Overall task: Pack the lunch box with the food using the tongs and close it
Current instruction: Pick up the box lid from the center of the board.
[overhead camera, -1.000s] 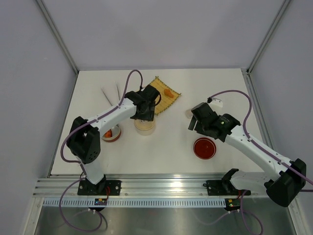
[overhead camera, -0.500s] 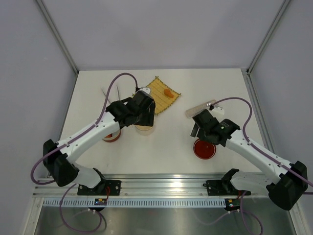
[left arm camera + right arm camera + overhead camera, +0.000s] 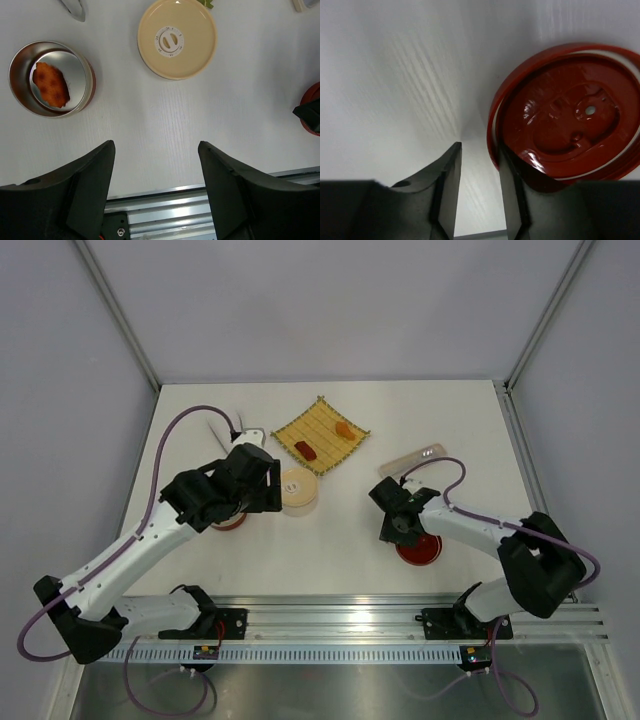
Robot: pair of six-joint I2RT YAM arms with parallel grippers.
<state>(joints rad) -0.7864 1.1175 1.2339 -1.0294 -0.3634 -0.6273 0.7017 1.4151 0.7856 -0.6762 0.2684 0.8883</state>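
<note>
cream lid closed on another container, mid-table. left gripper drawn back, wide open, empty. right gripper lowered beside red lid, jaws narrowing, nothing clamped. some food already in open lunch box.

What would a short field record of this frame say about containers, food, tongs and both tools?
Other container: small, round, flat cream-beige lid on
Lunch box: steel, red-brown outside, holds one orange-brown piece
Mat: woven yellow, one red piece and one orange piece
Tongs: thin silver, lying on table, unheld
Left tool: open, empty
Right tool: narrowly open beside round red lid rim
</note>
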